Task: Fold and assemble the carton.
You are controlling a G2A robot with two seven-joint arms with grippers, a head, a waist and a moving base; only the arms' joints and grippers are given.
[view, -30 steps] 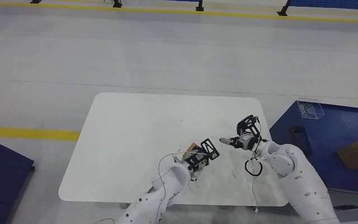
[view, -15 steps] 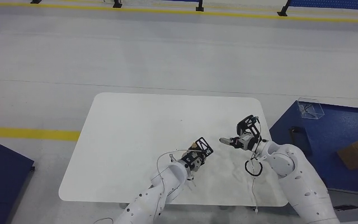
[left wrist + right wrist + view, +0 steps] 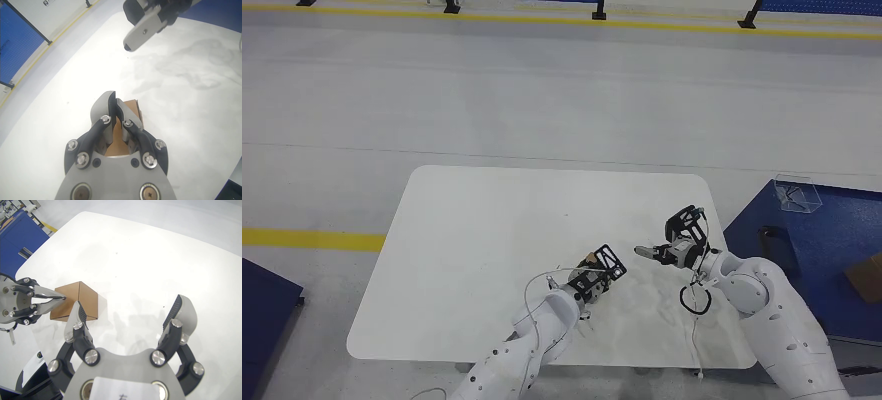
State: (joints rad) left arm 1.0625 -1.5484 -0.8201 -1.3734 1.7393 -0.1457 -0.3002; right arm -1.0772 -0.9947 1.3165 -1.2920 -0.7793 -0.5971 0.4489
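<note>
A small brown carton (image 3: 75, 302) stands as a closed cube on the white table (image 3: 492, 230), near its front edge; it also shows as the carton (image 3: 586, 261) and the carton (image 3: 131, 108). My left gripper (image 3: 115, 98) is shut, and its tips rest on the carton's top face; this is the left gripper (image 3: 63, 298) and the left gripper (image 3: 595, 268). My right gripper (image 3: 128, 300) is wide open, a short way to the carton's right, above the table, with nothing between its fingers. That right gripper (image 3: 660, 249) is apart from the carton.
A blue cabinet (image 3: 802, 250) stands off the table's right side, with a clear small box (image 3: 795, 193) on it. A cable loop (image 3: 694, 298) hangs by the right wrist. Another blue cabinet (image 3: 20, 237) stands off the table's left side.
My left gripper has shifted slightly over the carton, first toward the back, then a little forward again. The right arm has stayed still.
</note>
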